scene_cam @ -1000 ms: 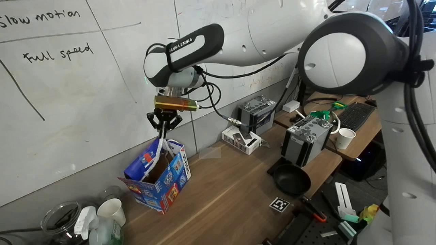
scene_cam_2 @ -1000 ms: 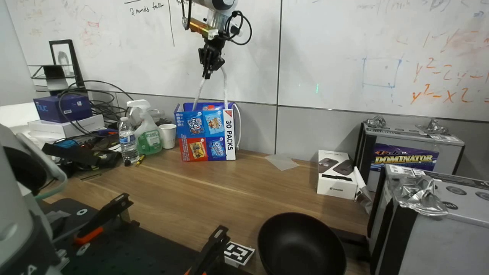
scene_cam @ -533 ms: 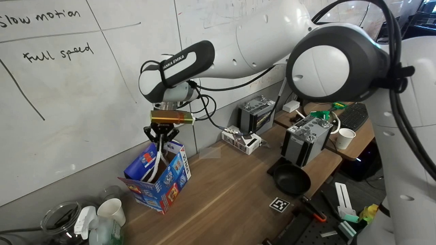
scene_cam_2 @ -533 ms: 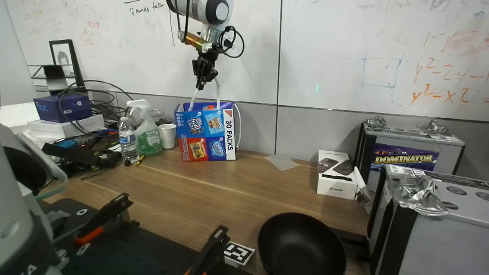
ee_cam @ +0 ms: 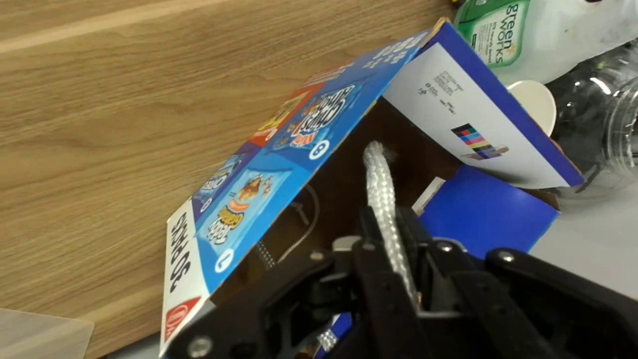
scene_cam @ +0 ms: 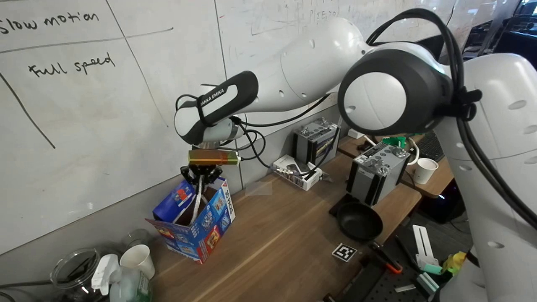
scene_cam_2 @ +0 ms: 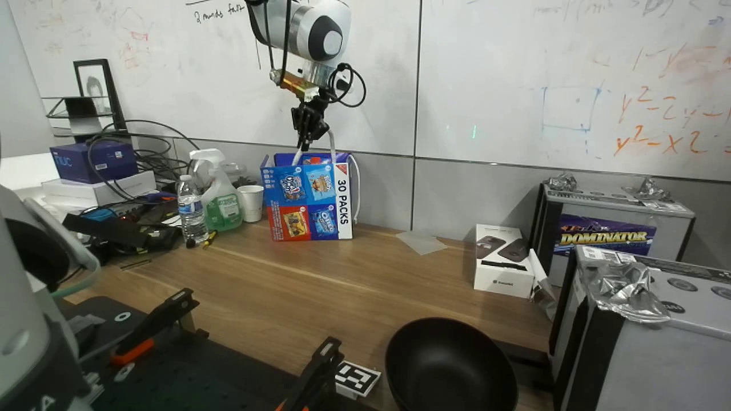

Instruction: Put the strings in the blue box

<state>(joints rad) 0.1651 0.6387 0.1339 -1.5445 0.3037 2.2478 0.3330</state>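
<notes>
Black two-finger claw (ee_cam: 389, 215) pinches thin white braided strings (ee_cam: 381, 183) just over open, printed blue cardboard box (scene_cam_2: 307, 197) on brown wooden table (scene_cam_2: 365, 285). Strings run down into box; one loop (scene_cam_2: 358, 191) dangles outside, on right. White paper cup (scene_cam_2: 251, 204) stands just left of box.

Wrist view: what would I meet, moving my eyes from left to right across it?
Translucent sheet → "30 PACKS" strip of the blue box → white string held in the gripper → white cup → clear jar.
</notes>
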